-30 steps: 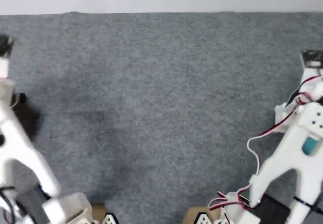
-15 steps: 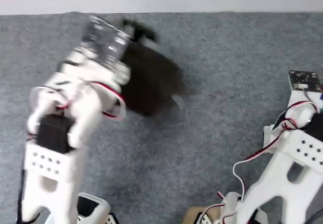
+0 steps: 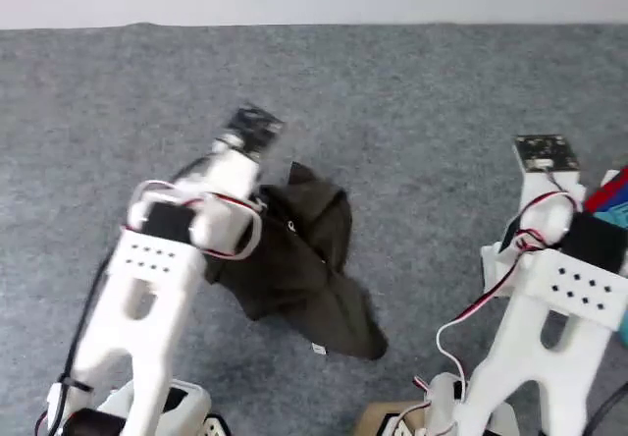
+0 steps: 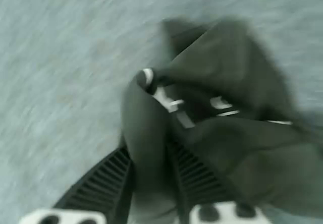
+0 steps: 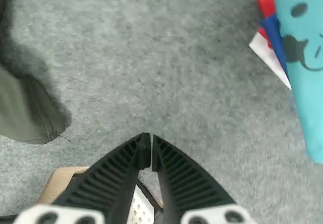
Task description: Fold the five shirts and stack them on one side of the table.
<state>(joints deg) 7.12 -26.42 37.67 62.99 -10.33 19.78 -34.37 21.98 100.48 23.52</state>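
The left gripper (image 4: 151, 151) is opening to let go of a dark olive shirt (image 3: 306, 264). In the left wrist view the cloth runs up between the two black ribbed fingers (image 4: 103, 183) and bunches over them, so their tips are hidden. In the high view this shirt is near the middle of the grey surface (image 3: 442, 92), a little toward the front edge. It is crumpled, not folded. Its upper part is under the wrist of the left arm (image 3: 186, 235), and one corner reaches out toward the front edge, where a small white tag (image 3: 317, 349) shows at the hem.

The right gripper (image 5: 151, 143) is closed with nothing in it; its two fingers touch at the tips over bare grey surface. The right arm (image 3: 549, 289) stands near the right edge, well apart from the olive shirt.

A pile of shirts lies at the right edge of the surface. A teal shirt (image 5: 303, 42) with a dark print is on top, and the edges of a blue shirt (image 5: 275, 32), a red shirt (image 5: 270, 2) and a white shirt (image 5: 266, 52) stick out from under it

A tan wooden piece (image 5: 60, 183) is at the front edge, below the right gripper
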